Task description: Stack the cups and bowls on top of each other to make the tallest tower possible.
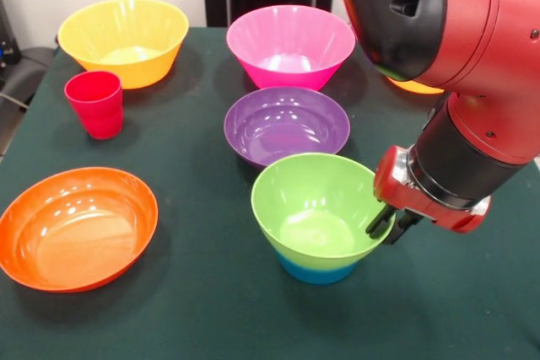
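Presently, item by item.

Tower (319, 246): lime green bowl (316, 208) nested in a small blue bowl (316, 271), only the blue base showing beneath. Stands on the near middle of the table (211, 318).

Pincer (388, 227): at the green bowl's right rim, one dark finger seemingly inside the wall and one outside. It looks clenched on the rim, though whether it truly presses cannot be told for certain.

Risks, as judged:
- Narrow blue base under a wider bowl; a sideways tug from the pincer could tip the pair.
- Lifting by a single rim point could tilt the green bowl, or drag the blue one up with it and drop it.
- Purple bowl (287, 124) sits just behind the tower; a swing that way may knock it.
- Bulky red arm (472, 31) hangs over the right rear, hiding most of a yellow-orange bowl (413, 86) there.

Other stock: pink bowl (291, 44) at rear centre; yellow bowl (124, 40) rear left; red cup (95, 103) in front of it; wide orange bowl (76, 227) near left. All loose and well apart. No blue cup seen.

Surface: dark green cloth, flat, matt, likely some grip.

Room: pale wall and dark upright structure behind; grey floor at left edge.
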